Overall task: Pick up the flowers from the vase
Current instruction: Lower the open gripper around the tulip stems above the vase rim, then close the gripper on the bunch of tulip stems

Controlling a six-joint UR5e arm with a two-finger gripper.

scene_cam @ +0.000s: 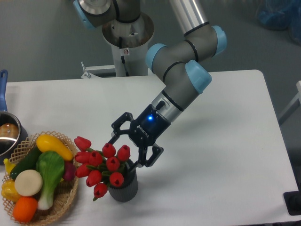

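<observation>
A bunch of red tulip flowers (102, 165) with green leaves stands in a small dark grey ribbed vase (124, 188) near the table's front edge. The buds lean out to the left over the rim. My gripper (123, 153) is open and hangs just up and to the right of the bunch. Its fingers straddle the upper right buds, one fingertip (111, 140) behind them and the other at the vase's mouth. Nothing is held between them.
A woven basket (66, 200) of colourful toy vegetables sits directly left of the vase, close to the flowers. A metal pot (8, 134) with a blue handle stands at the far left edge. The arm's base column (128, 42) is at the back.
</observation>
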